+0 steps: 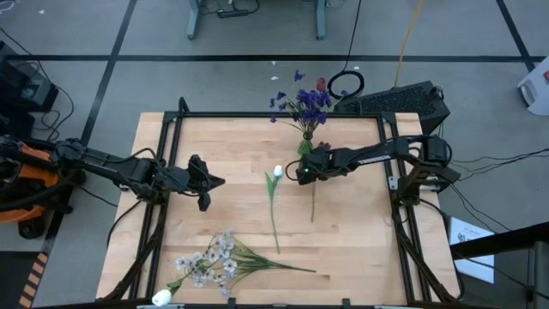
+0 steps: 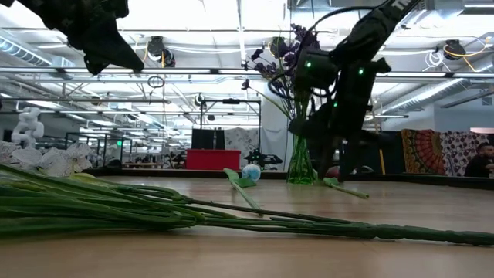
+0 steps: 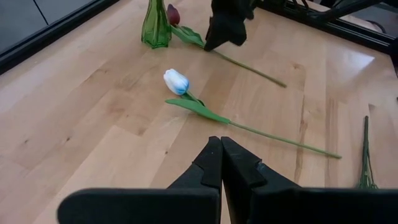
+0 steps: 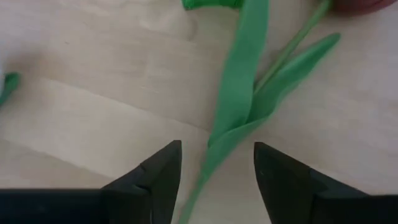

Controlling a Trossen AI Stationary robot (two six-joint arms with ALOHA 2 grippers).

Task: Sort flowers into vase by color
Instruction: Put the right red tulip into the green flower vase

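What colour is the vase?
Green glass vase, seen best in the left wrist view.

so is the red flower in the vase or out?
Out. The red flower lies flat on the table beside the green vase, stem stretched along the wood.

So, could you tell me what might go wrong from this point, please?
1. The right gripper has its fingers open over the dark red flower, straddling a leaf more than the thin stem; closing here might pinch only the leaf.
2. That flower lies right beside the green vase, which already holds purple sprays; a lift or swing there could tip the vase.
3. The left gripper waits shut near the white tulip.
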